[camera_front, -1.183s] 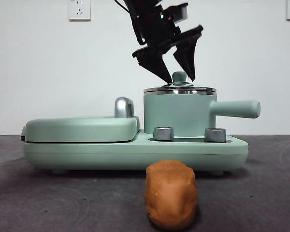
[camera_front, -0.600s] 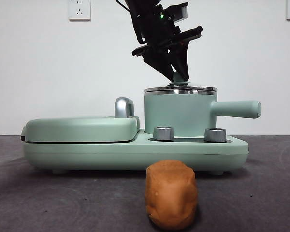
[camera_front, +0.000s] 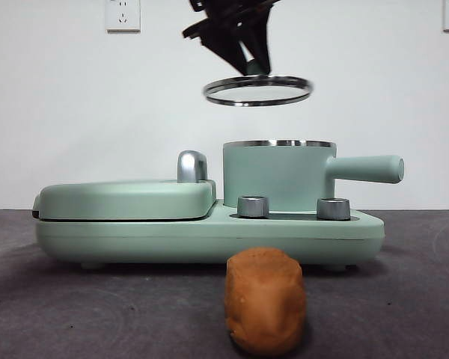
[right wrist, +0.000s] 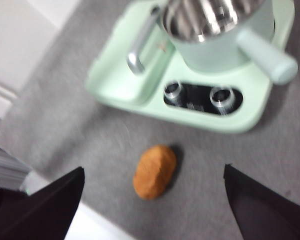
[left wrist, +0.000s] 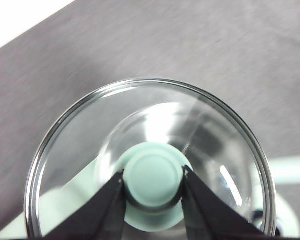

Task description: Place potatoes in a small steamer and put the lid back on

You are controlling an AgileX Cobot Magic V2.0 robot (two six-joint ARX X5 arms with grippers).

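At the bottom centre of the front view, the potato (camera_front: 265, 301) is seen lying on the table (camera_front: 97, 307). Behind it, at mid-frame, the small steamer (camera_front: 277, 176) is left uncovered on its green base (camera_front: 209, 235). At the top centre, the lid (camera_front: 258, 90) is held aloft, its knob (left wrist: 153, 177) clamped by the left tool (camera_front: 248, 63). The right tool (right wrist: 152, 200) is held wide apart above the table.

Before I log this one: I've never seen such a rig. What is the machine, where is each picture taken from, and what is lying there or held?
It is a two-armed table robot. One picture looks level across the table; the other two come from cameras on each wrist. The left gripper is shut on the knob of the lid, holding it in the air above the open steamer. The right gripper is open, above the table, holding nothing. The potato lies on the table in front of the green cooker.
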